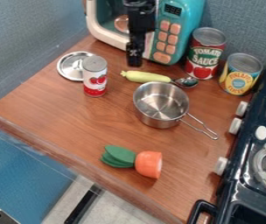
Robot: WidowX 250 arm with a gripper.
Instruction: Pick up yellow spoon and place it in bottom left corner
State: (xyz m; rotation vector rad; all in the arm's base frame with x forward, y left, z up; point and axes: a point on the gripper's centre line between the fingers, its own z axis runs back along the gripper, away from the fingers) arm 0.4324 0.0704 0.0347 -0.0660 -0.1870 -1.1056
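The black gripper (134, 60) hangs at the top of the camera view, in front of the toy microwave, its lower end just above the left part of the spoon's handle in the picture. I cannot tell whether it touches the handle. The spoon (147, 77) lies on the wooden counter (71, 118), behind the metal pot. Its thick yellow handle points left, and its metal bowl is at the right, near the tomato can.
A metal pot (160, 105) has its handle toward the lower right. A small red-and-white can (94, 76) stands by a metal lid (71, 65). Tomato (205, 52) and pineapple (240, 74) cans stand behind. An orange-and-green toy vegetable (148, 164) lies in front; the stove (258, 144) is right.
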